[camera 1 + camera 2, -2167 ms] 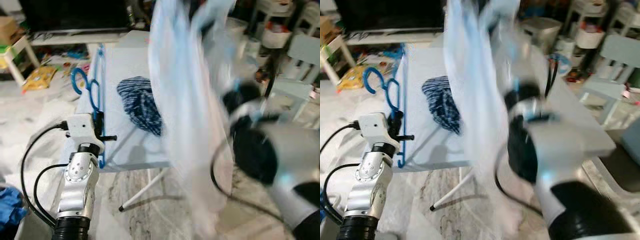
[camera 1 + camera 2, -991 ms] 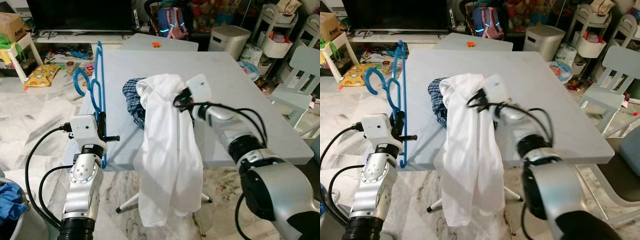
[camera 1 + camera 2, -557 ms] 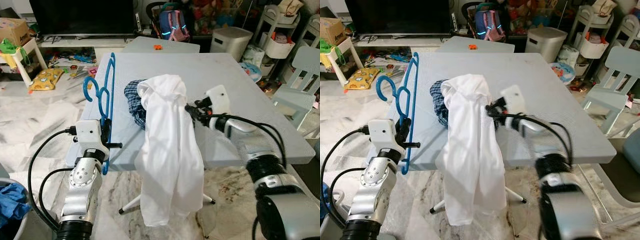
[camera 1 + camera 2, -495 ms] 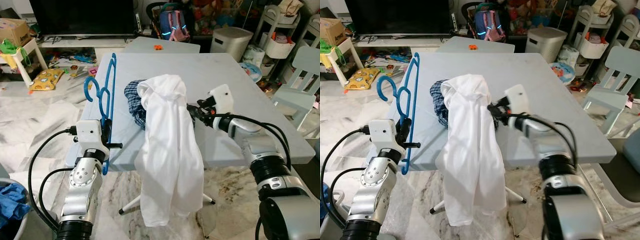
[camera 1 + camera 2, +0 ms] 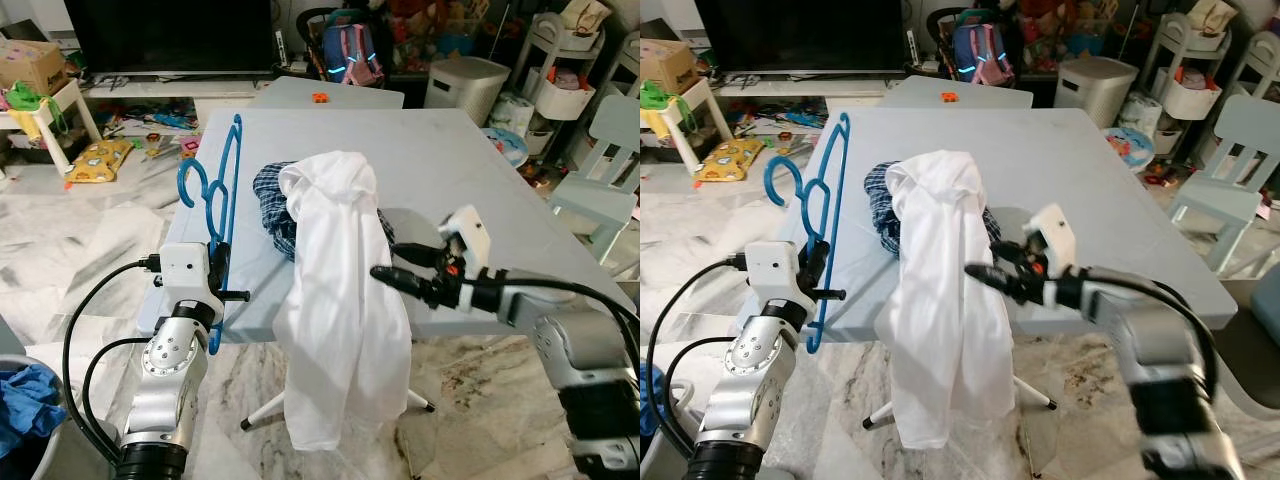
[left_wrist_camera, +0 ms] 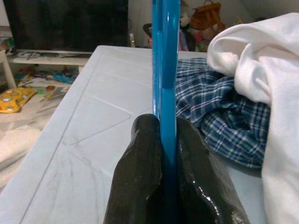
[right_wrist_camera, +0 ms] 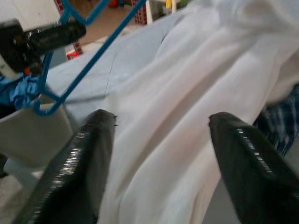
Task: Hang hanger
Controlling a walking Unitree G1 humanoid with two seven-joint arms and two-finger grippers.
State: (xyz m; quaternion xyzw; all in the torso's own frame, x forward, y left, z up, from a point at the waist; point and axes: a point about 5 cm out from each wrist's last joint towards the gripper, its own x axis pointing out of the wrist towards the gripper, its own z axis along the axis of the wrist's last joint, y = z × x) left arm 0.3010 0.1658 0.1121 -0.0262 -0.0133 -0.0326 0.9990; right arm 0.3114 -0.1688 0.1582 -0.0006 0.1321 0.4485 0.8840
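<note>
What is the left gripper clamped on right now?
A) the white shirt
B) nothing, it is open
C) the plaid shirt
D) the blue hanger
D: in the left wrist view the left gripper has both black fingers pressed against the blue hanger, which stands upright over the left part of the table; the white shirt and the plaid shirt lie apart from it.

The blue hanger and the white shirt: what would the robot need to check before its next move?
1. Blue hanger gripped by left gripper: ok, fingers clamp it.
2. Hanger upright: ok.
3. Right gripper free: ok, fingers open beside the white shirt.
4. Shirt stable on table: cannot tell; much hangs over the edge.
5. Shirt's neck opening found: cannot tell.
6. Plaid cloth separate from shirt: not ok, shirt lies on it.
</note>
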